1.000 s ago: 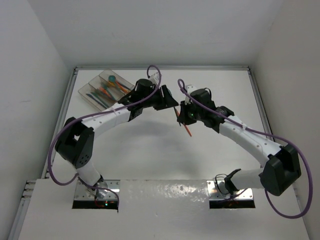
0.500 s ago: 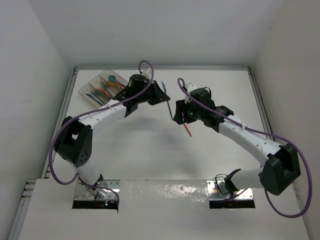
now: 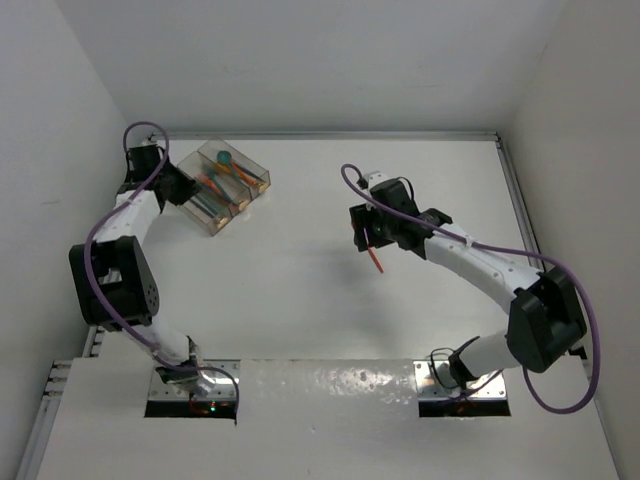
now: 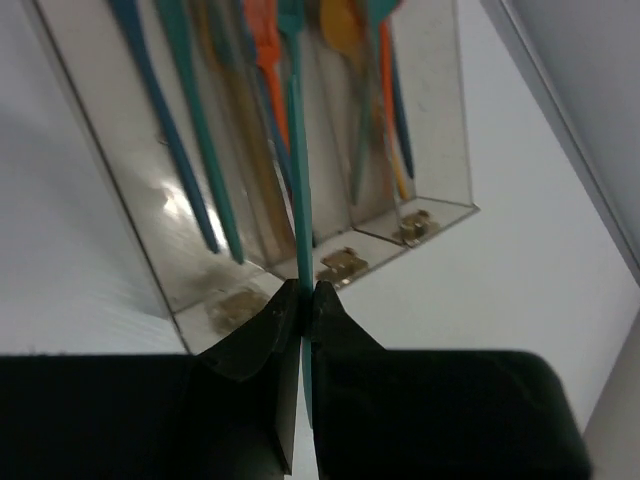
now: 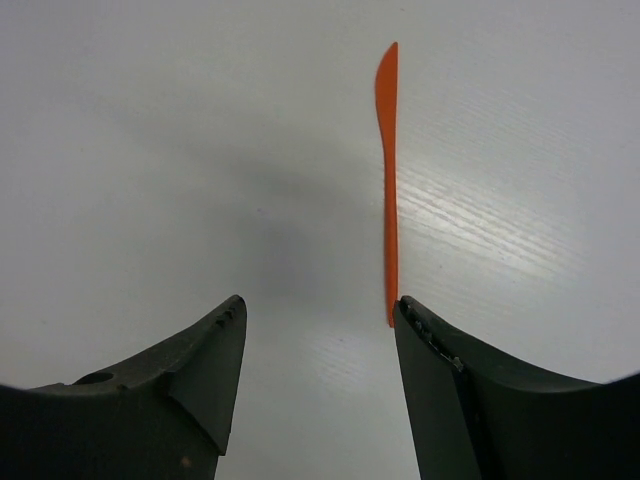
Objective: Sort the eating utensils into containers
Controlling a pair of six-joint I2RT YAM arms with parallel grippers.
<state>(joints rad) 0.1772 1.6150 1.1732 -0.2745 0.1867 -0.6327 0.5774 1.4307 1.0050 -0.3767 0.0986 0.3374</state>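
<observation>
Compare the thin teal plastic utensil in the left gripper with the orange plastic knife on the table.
The teal utensil is pinched in the shut left gripper; the orange knife lies loose on the white table by the open right gripper. The teal utensil reaches over the clear divided tray; the orange knife is well away from it. Both are slim plastic pieces.

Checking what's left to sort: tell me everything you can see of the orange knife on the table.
The orange knife is a thin, flat, seemingly plastic strip, its narrow handle widening into a pointed blade. It lies flat on the white table before the open right gripper, handle end right beside one finger; whether they touch is unclear.
</observation>
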